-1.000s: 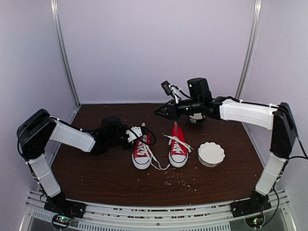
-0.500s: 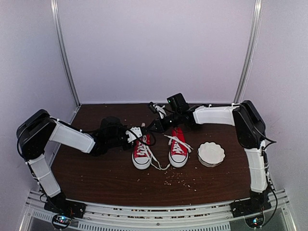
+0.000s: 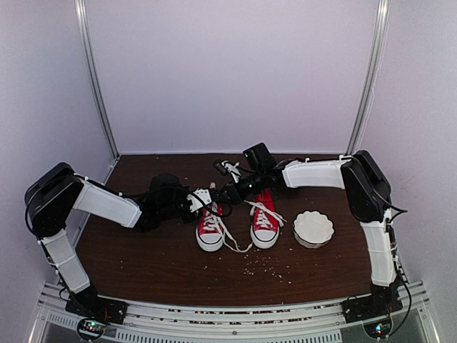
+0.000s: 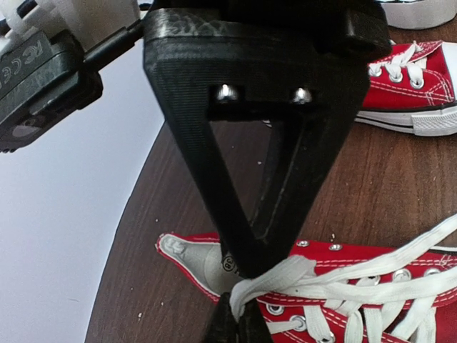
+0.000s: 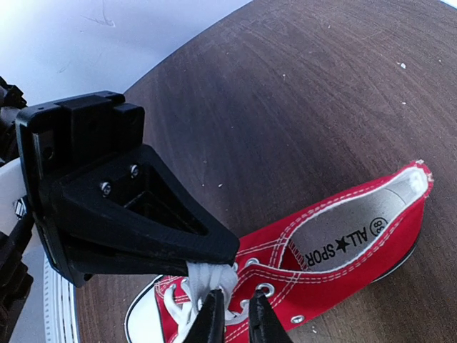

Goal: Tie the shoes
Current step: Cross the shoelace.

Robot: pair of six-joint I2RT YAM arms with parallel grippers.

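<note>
Early days: the left gripper (image 4: 233, 323) jaws clamp the lace (image 4: 285, 275) of the left sneaker (image 3: 209, 230), the right gripper (image 5: 232, 318) jaws are open beside it, no knot yet, and the right sneaker (image 3: 264, 227) lies untied.

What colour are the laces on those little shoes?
The laces are white; left wrist view shows them best.

White-shelled arms (image 3: 107, 204) (image 3: 314, 174), black tools (image 4: 235, 321) (image 5: 235, 318)
</note>
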